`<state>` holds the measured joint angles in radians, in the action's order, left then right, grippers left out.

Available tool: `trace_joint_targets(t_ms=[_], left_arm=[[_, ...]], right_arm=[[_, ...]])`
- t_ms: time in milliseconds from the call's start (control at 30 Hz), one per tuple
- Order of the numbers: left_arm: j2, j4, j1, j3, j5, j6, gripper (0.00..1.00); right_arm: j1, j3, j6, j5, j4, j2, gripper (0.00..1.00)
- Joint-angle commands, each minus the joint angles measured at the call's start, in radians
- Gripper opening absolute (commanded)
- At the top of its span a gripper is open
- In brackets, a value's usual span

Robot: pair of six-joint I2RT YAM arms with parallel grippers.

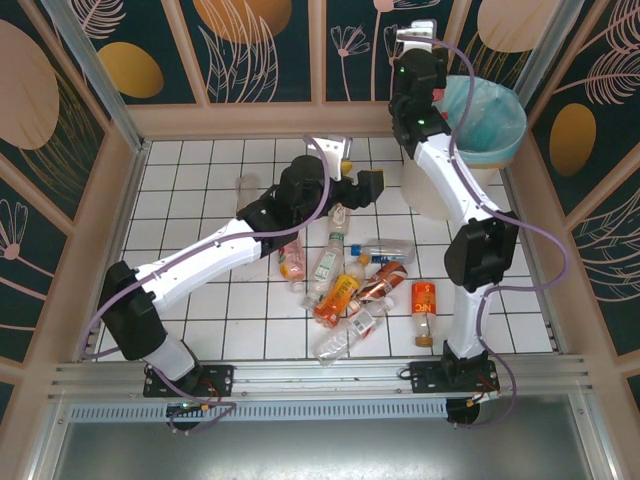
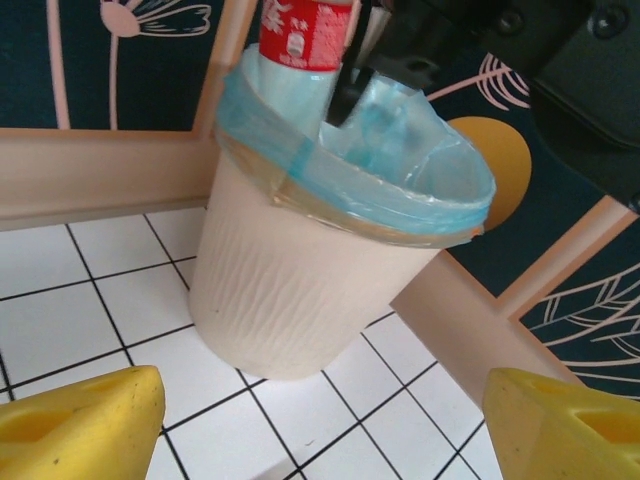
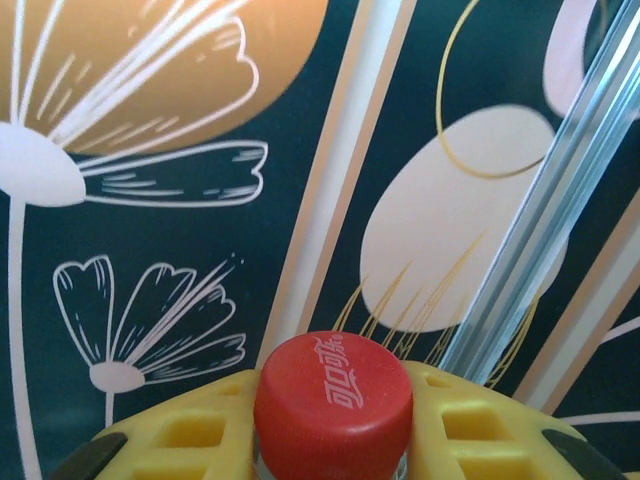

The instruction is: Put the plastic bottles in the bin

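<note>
The bin (image 2: 290, 290), off-white with a light blue-green liner, stands at the far right corner (image 1: 517, 135). My right gripper (image 3: 333, 420) is shut on a plastic bottle, its red cap (image 3: 333, 395) squeezed between the yellow fingers. In the left wrist view that red-labelled bottle (image 2: 300, 35) hangs upright over the bin's left rim. My left gripper (image 2: 320, 440) is open and holds nothing; it faces the bin from above the tiles, left of it (image 1: 358, 172). Several plastic bottles (image 1: 340, 280) lie in a heap mid-table, with one orange-labelled bottle (image 1: 424, 300) to the right.
A lone clear bottle (image 1: 245, 188) lies left of the left arm. The right arm (image 1: 440, 170) rises along the bin's left side. Wooden walls (image 1: 250, 118) and metal posts fence the tiled table.
</note>
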<state>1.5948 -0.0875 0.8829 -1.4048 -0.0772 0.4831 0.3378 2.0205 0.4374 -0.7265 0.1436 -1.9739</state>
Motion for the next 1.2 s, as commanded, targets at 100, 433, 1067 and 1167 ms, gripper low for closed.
trace_joint_targets(t_ms=[100, 433, 1067, 1167], left_arm=[[-0.007, -0.019, -0.001, 0.029, -0.046, 0.011, 0.84], [0.024, 0.002, -0.001, 0.004, -0.052, 0.032, 0.86], [0.062, 0.019, -0.001, -0.028, -0.059, 0.055, 0.86], [0.062, 0.019, -0.002, -0.026, -0.063, 0.058, 0.86]], right_arm=[[-0.042, -0.087, -0.232, 0.094, -0.096, 0.085, 0.22], [-0.074, -0.229, -0.295, 0.122, -0.048, 0.183, 0.66], [-0.100, -0.150, -0.422, 0.282, -0.307, 0.208, 0.52], [-0.100, -0.109, -0.472, 0.324, -0.401, 0.203, 0.49]])
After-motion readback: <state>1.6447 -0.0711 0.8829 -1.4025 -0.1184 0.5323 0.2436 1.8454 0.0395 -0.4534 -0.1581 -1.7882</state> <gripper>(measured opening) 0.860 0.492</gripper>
